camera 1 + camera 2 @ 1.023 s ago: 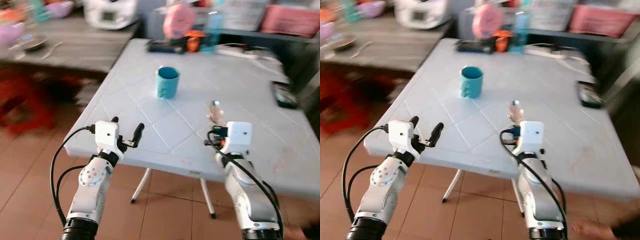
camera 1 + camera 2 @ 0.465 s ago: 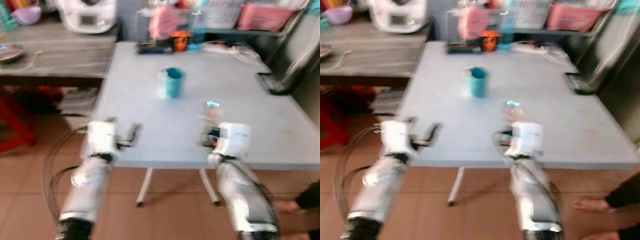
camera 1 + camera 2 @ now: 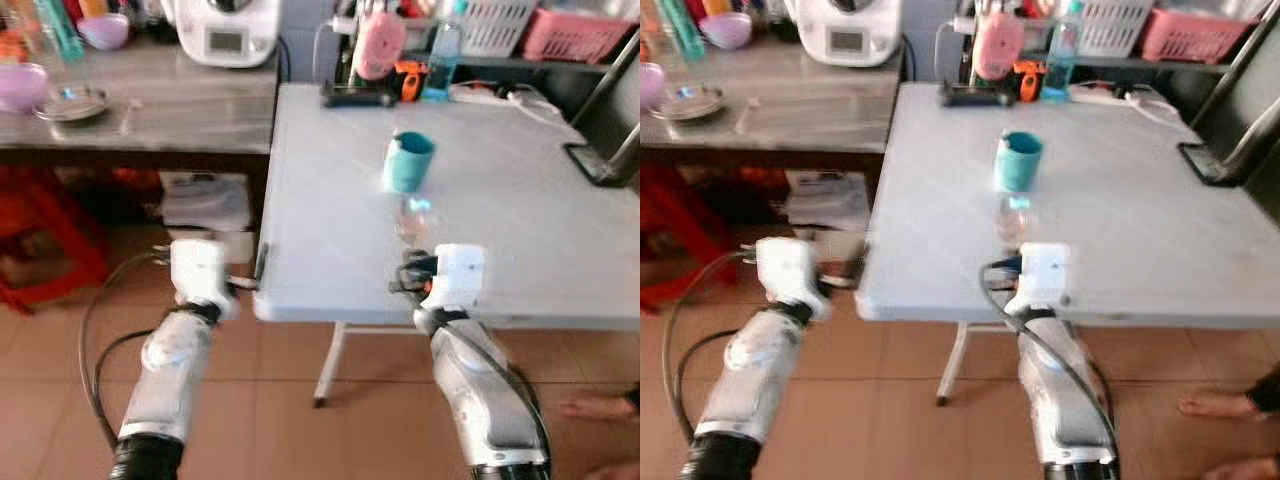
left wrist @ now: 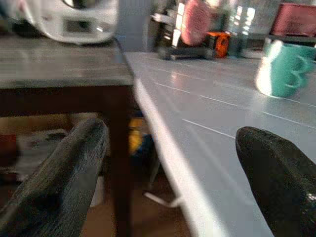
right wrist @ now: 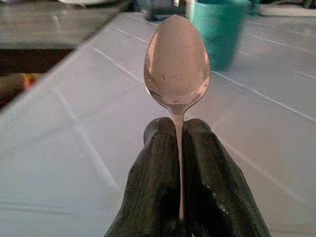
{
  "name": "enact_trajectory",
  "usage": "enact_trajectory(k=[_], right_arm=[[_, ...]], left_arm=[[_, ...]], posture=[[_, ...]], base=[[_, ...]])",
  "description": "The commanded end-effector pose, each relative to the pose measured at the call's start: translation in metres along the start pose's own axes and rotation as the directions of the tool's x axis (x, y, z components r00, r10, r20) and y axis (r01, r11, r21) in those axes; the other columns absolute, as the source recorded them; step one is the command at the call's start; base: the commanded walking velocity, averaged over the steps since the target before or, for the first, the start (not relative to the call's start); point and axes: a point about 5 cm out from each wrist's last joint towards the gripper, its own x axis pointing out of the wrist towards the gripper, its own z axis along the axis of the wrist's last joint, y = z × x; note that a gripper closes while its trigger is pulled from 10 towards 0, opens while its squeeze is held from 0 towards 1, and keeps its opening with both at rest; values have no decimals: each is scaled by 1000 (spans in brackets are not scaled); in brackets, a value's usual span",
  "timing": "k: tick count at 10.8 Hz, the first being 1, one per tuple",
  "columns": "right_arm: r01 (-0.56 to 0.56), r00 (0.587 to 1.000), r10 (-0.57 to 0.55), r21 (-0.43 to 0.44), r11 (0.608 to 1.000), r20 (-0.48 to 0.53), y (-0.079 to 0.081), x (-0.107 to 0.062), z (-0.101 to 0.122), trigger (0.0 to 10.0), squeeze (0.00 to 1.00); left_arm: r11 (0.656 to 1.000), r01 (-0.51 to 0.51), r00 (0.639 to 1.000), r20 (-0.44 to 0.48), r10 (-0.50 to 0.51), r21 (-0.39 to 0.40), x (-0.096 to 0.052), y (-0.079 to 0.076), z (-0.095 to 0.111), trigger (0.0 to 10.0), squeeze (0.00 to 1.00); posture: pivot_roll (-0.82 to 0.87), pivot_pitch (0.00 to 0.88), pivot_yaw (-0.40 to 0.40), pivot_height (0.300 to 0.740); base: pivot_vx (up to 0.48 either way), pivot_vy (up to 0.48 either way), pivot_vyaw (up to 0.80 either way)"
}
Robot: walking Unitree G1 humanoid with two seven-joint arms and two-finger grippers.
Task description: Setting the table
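- Our right end effector [image 5: 178,148] has its two black fingers [image 5: 153,187] pressed together on the thin handle of a spoon [image 5: 177,61], bowl standing up beyond the fingertips.
- From the head camera, the right end effector [image 3: 418,262] sits over the near edge of the white worktop [image 3: 520,210], and the spoon [image 3: 412,215] pokes out ahead of it, blurred.
- Straight ahead of that end effector, just past the spoon's bowl, stands a teal mug [image 3: 408,162] on the worktop; in the right wrist view the mug [image 5: 217,29] looms behind the spoon, out of focus.
- Our left end effector [image 4: 173,163] has its fingers [image 4: 59,177] spread wide apart, holding nothing.
- It hangs level with the worktop's edge [image 4: 168,163], off the near left corner, one finger over the worktop side and the other over the gap beside it.
- Ahead of the left end effector we see a dark wooden counter [image 3: 170,105] with a white appliance [image 3: 225,30] on top and a metal dish [image 3: 68,102] further out to its left.
- Far beyond both end effectors, at the worktop's back edge, we pick out a pink object [image 3: 378,45], an orange item [image 3: 406,78] and a clear bottle [image 3: 444,50].
- Low to the right of our right arm, a person's bare foot [image 3: 598,405] rests on the tiled floor [image 3: 300,430].
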Motion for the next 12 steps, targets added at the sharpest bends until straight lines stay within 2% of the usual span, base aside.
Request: enact_trajectory(k=[1, 6, 12], right_arm=[[29, 999, -28, -8, 1000, 27, -10, -2, 5, 10000, 0], [30, 999, -30, -7, 1000, 40, -9, -1, 7, 10000, 0], [36, 998, -36, -2, 999, 51, -10, -1, 9, 10000, 0]], left_arm=[[1000, 10, 1000, -15, -10, 5, 2, -7, -3, 10000, 0], [999, -26, 1000, -16, 27, 30, 4, -2, -4, 10000, 0], [999, -20, 1000, -20, 21, 32, 6, -4, -4, 10000, 0]], posture=[[67, 67, -24, 740], [66, 63, -23, 740], [64, 64, -22, 740]], base=[[0, 428, 0], [0, 431, 0], [0, 442, 422]])
